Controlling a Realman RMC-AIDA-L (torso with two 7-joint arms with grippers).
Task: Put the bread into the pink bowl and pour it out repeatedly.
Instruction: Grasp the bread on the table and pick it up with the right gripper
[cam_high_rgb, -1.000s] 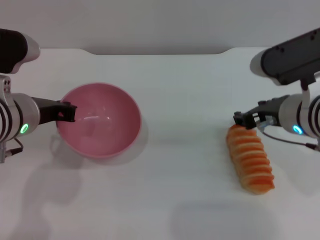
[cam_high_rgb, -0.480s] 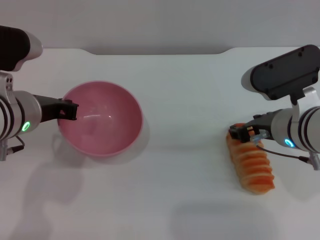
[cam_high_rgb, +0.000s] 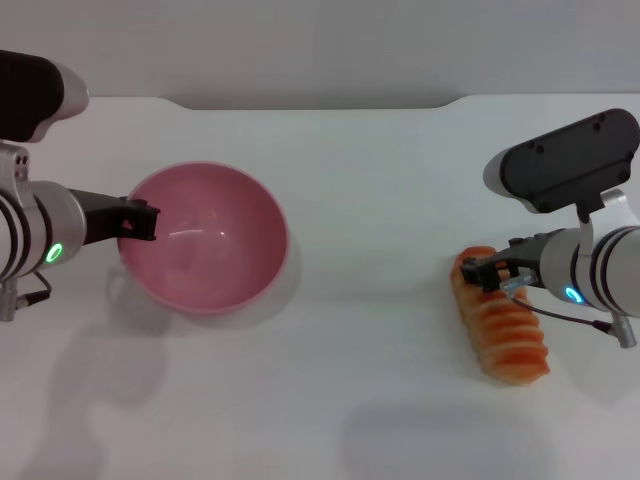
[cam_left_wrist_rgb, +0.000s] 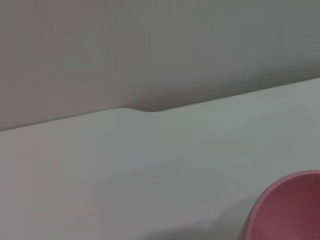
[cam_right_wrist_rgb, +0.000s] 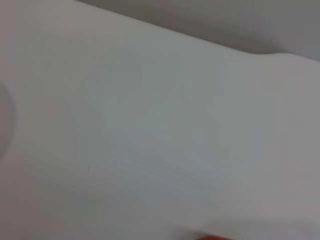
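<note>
The pink bowl (cam_high_rgb: 205, 250) stands on the white table at the left; its inside shows no bread. My left gripper (cam_high_rgb: 140, 222) is shut on the bowl's left rim. A part of the bowl's rim also shows in the left wrist view (cam_left_wrist_rgb: 292, 207). The bread (cam_high_rgb: 508, 335), a ridged orange-tan loaf, lies on the table at the right. My right gripper (cam_high_rgb: 487, 272) is open and low over the loaf's far end, its fingers both above it. A sliver of orange bread (cam_right_wrist_rgb: 216, 237) shows at the edge of the right wrist view.
The white table (cam_high_rgb: 370, 200) has a notched far edge against a grey wall. The two arms' shadows fall on the near part of the table.
My right gripper has come down and slightly left over the far end of the bread. My left gripper and the bowl have shifted a little to the right. The bread has not moved.
</note>
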